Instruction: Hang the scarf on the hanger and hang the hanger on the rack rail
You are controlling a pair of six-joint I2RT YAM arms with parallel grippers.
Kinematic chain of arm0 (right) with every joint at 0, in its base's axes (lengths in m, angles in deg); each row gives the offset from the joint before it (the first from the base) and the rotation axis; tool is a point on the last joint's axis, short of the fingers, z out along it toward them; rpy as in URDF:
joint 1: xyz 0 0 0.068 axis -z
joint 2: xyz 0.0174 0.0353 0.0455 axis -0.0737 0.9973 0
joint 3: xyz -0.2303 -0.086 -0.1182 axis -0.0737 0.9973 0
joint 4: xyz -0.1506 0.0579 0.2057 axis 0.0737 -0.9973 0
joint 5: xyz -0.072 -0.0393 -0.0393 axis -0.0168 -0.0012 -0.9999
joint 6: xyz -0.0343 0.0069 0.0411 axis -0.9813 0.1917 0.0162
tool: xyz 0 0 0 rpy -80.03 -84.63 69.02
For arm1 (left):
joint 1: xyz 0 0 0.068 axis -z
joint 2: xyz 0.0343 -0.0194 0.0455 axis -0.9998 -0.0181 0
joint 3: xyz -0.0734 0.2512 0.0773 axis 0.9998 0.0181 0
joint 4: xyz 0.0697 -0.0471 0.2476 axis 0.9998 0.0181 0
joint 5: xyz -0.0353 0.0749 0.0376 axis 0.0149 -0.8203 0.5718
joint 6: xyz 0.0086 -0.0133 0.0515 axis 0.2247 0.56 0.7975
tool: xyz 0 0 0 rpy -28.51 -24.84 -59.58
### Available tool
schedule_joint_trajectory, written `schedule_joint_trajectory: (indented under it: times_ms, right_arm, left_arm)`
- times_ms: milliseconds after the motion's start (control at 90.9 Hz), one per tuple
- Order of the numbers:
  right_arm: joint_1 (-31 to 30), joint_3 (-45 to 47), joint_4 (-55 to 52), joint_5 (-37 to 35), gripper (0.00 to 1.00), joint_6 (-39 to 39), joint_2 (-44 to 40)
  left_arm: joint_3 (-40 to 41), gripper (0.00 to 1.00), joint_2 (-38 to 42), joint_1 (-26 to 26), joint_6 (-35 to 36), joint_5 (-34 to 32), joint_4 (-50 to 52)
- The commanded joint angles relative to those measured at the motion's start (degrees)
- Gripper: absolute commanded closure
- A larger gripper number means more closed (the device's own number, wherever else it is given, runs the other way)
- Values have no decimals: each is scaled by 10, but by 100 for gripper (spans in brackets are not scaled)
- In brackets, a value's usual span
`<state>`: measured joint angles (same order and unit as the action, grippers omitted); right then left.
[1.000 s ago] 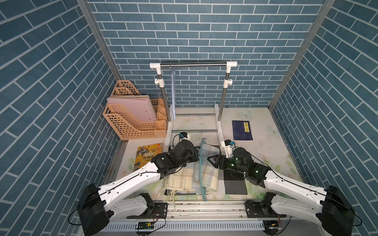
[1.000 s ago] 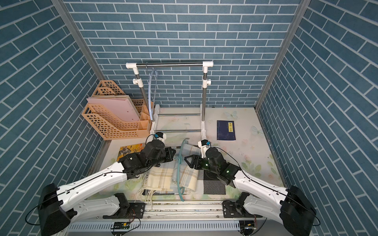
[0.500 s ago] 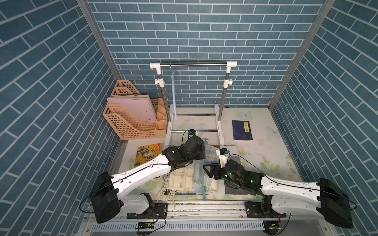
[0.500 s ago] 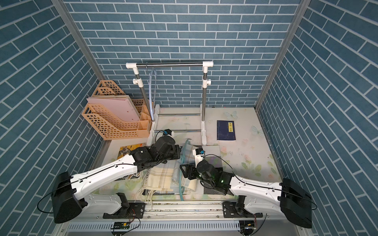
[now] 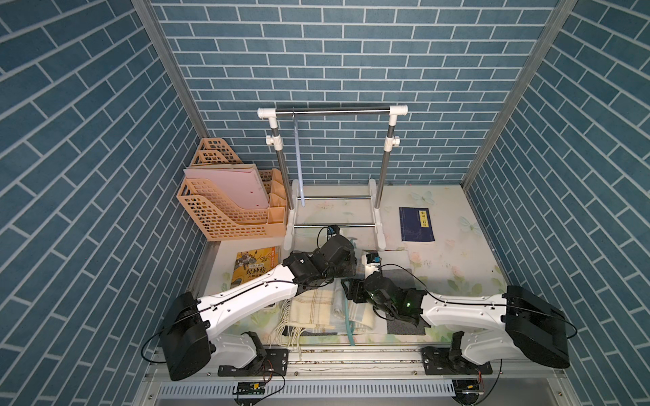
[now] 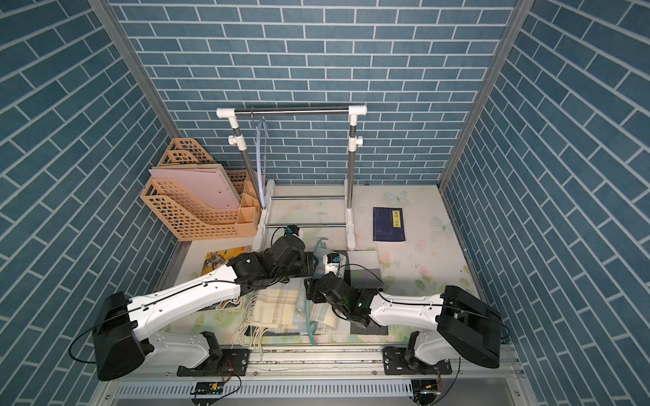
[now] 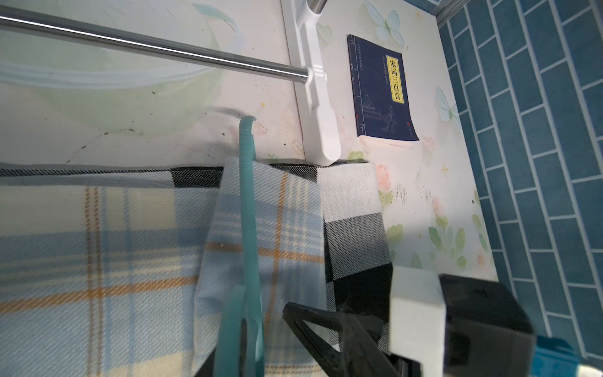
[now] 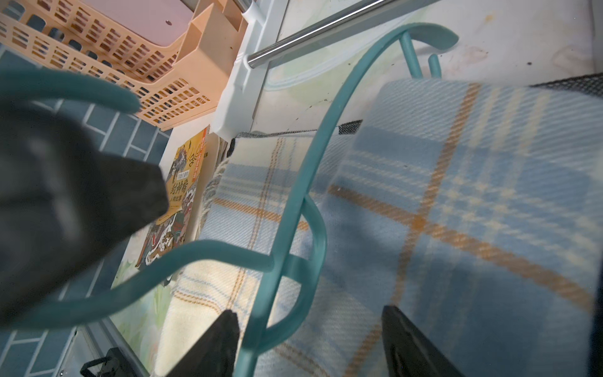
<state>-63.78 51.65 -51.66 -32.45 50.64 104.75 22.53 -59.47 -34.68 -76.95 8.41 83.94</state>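
The plaid cream, blue and orange scarf (image 5: 316,309) (image 6: 278,309) lies folded near the table's front edge. A teal hanger (image 5: 348,327) (image 6: 309,328) lies along its right fold, with the hook (image 5: 353,240) pointing left. My left gripper (image 5: 348,267) (image 7: 254,346) hovers over the hanger's upper end. Its jaws are apart, with the teal bar (image 7: 248,196) between them and a gap beside it. My right gripper (image 5: 351,291) (image 8: 310,326) is open low over the scarf (image 8: 456,196). It straddles a hanger bar (image 8: 310,156) and the blue fold.
A clothes rack (image 5: 332,110) stands at the back with a pale hanger (image 5: 297,151) on its rail. Orange file trays (image 5: 225,207) are at the left. A yellow book (image 5: 253,269) lies beside the scarf, a dark blue book (image 5: 416,223) at the right. A checked cloth (image 5: 397,274) lies under the scarf.
My left gripper has moved slightly right, and its jaws have gone from shut to apart. My right gripper has swung left, over the scarf.
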Motion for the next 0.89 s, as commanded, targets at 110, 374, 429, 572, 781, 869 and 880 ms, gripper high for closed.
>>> schedule_joint_trajectory:
  times_ms: [110,374,429,572,781,869,880]
  right_arm:
    - [-2,46,-19,-15,26,23,-63]
    - [5,95,-52,-26,25,31,-139]
    - [12,109,-52,-22,25,39,-153]
    - [27,136,-35,-3,26,51,-170]
    - [30,140,-10,-3,28,44,-176]
    - [37,136,1,-1,29,38,-173]
    - [38,136,2,-1,29,37,-172]
  left_arm:
    - [-46,36,-4,15,10,22,3]
    - [-108,29,-81,57,23,30,-6]
    - [-120,28,-88,61,26,28,1]
    - [-132,24,-63,62,40,4,36]
    - [-41,21,42,30,35,-18,33]
    - [25,22,72,-6,28,6,2]
    - [33,22,74,-13,28,10,-2]
